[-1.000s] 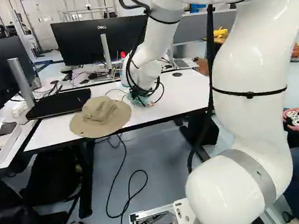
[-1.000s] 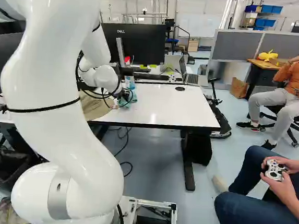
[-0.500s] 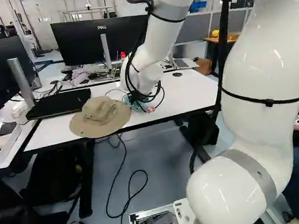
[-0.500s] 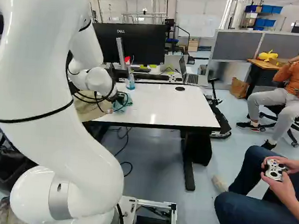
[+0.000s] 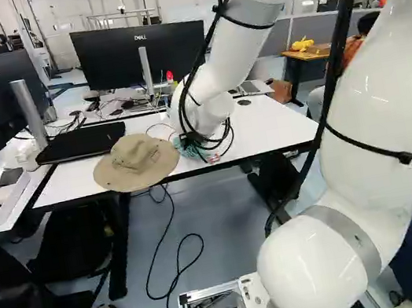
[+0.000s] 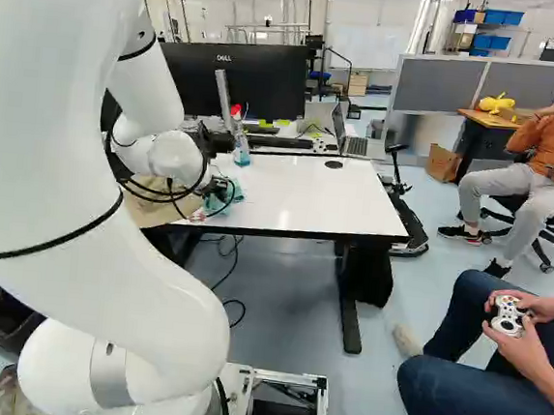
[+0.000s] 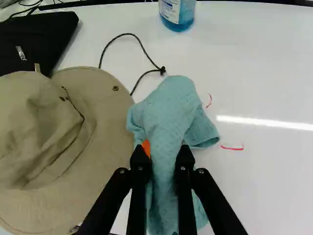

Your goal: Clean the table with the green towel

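Note:
My gripper (image 6: pixel 209 190) is low over the white table (image 6: pixel 307 196), near its front edge in the right base view. In the wrist view the gripper (image 7: pixel 163 152) is shut on the bunched green towel (image 7: pixel 168 115), which is pinched from both sides and spreads on the tabletop ahead of the fingers. An orange pad (image 7: pixel 146 147) shows at one finger. Beside the towel, a short red mark (image 7: pixel 232 148) and a curved red mark (image 7: pixel 210 101) are on the table. Parts of the towel under the gripper are hidden.
A tan brimmed hat (image 5: pixel 136 162) lies right beside the towel. Behind are a black case (image 5: pixel 80 142), a spray bottle with blue liquid (image 6: pixel 241 149) and monitors (image 5: pixel 113 58). A person's hands (image 6: pixel 529 322) hold a controller at the right.
My arm has swung and brought the gripper, with the towel in it, toward the table's front edge. The hat has shifted slightly left in the left base view. The base has not moved.

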Tool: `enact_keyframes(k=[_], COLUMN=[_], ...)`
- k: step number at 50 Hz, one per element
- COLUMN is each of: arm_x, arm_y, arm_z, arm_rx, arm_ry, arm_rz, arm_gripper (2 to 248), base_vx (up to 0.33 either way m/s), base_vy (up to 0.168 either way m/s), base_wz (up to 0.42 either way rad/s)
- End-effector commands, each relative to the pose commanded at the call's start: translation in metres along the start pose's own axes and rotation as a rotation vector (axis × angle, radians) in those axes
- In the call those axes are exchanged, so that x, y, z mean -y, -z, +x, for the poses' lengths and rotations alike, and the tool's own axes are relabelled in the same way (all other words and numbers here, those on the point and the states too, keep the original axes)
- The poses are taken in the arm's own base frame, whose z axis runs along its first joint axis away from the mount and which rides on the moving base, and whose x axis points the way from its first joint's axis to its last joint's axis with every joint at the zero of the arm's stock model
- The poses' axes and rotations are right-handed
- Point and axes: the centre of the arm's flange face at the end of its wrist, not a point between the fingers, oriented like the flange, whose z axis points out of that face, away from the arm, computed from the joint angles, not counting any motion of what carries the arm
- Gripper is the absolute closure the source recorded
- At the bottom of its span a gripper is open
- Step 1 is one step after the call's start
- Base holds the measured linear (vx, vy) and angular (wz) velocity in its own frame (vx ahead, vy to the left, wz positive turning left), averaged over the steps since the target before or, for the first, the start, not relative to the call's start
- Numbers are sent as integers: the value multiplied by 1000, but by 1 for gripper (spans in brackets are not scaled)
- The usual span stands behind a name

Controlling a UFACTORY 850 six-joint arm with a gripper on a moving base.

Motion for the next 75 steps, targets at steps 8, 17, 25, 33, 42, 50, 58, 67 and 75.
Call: enact_keyframes(k=[8, 17, 25, 33, 42, 50, 58, 67, 75], arm_x=[-11, -25, -38, -51, -65, -76, -85, -89, -87], arm_y=[3, 4, 3, 2, -2, -8, -16, -27, -38], arm_z=[-3, -2, 0, 2, 9, 19, 29, 42, 54], arm_rx=[-1, -4, -6, -8, -12, -30, -34, -38, -41], arm_ry=[-21, -47, -71, -95, -121, -138, -153, -156, -151], arm_rz=[-18, -41, -62, -84, -106, -123, -136, -139, -134], arm_gripper=[188, 188, 188, 188, 188, 188, 188, 188, 188], base_vx=[0, 0, 0, 0, 0, 0, 0, 0, 0], base_vy=[0, 0, 0, 0, 0, 0, 0, 0, 0], base_wz=[0, 0, 0, 0, 0, 0, 0, 0, 0])
